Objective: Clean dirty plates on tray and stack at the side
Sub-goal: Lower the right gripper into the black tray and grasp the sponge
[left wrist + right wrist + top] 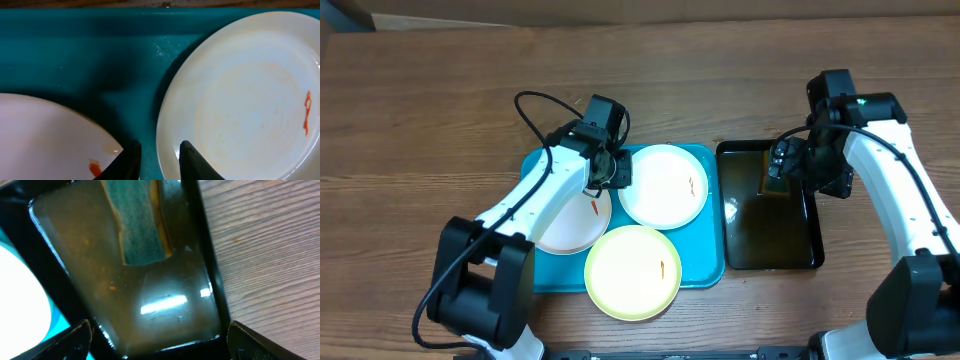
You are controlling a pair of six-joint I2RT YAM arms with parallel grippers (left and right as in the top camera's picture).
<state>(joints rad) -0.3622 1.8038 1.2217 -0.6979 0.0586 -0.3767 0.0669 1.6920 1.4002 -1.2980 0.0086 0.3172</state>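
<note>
Three plates lie on the turquoise tray (705,268): a white plate (570,228) on the left, a second white plate (665,190) at the back right, and a pale yellow plate (632,272) in front. Each carries a small orange-red smear. My left gripper (608,178) is low between the two white plates. In the left wrist view its jaws (160,157) stand slightly apart, astride the rim of the right white plate (250,100), with the other plate (45,135) beside the left finger. My right gripper (160,342) hangs wide open and empty over the black tray (210,275).
The narrow black tray (818,240) sits right of the turquoise tray and holds brownish liquid. A green-topped sponge (142,225) lies at its far end. Bare wooden tabletop (420,100) surrounds both trays.
</note>
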